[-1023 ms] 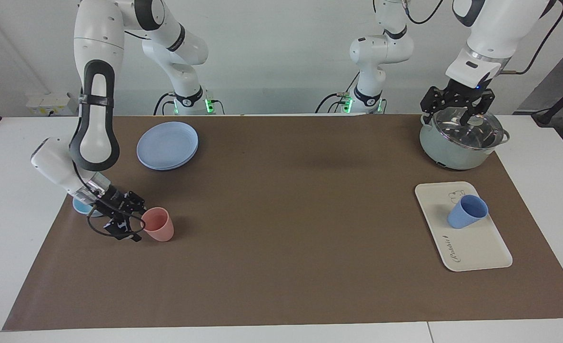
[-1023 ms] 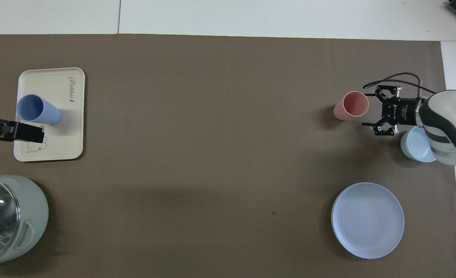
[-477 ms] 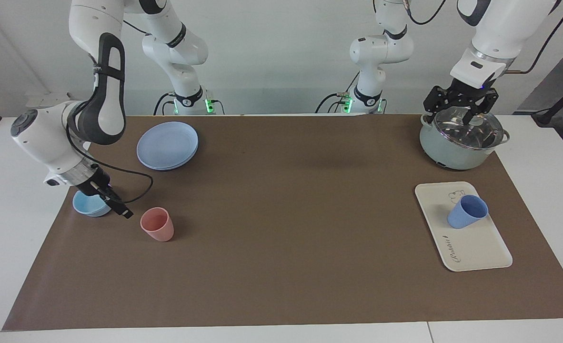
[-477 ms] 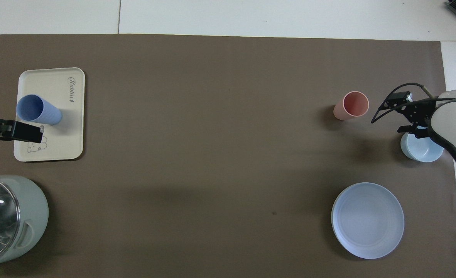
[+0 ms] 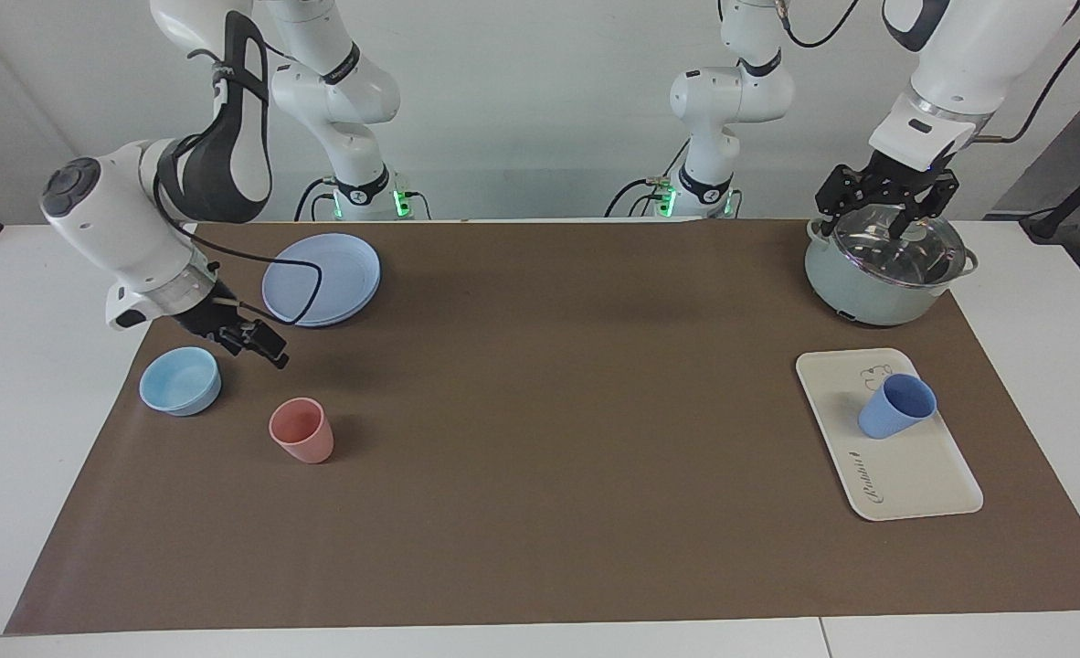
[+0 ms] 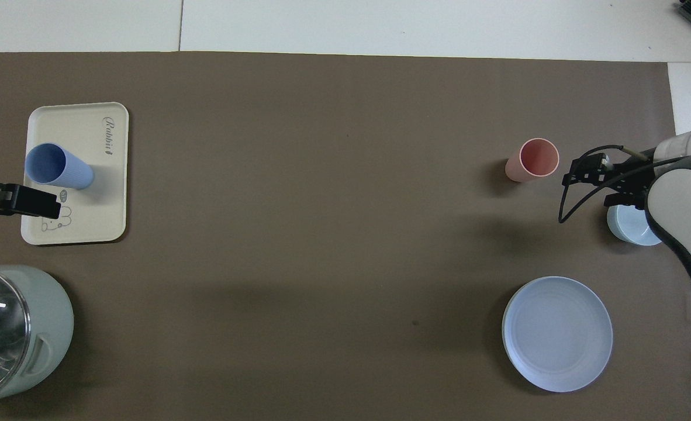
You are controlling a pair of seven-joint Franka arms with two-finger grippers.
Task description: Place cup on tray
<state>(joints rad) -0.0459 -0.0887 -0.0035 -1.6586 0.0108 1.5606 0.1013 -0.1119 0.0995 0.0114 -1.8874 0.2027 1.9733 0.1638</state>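
Facing view: cup [image 5: 897, 407] stands upright on the tray [image 5: 915, 480]. I judge it light, stiff ribbed plastic, best pinched across its tapered wall. My left gripper [image 5: 885, 203] hangs spread near the tray.

Overhead view: right gripper [image 6: 591, 175], jaws wide and empty, hovers beside the pink tumbler [image 6: 532, 159].

"rabbit" on the tray [image 6: 114, 175]
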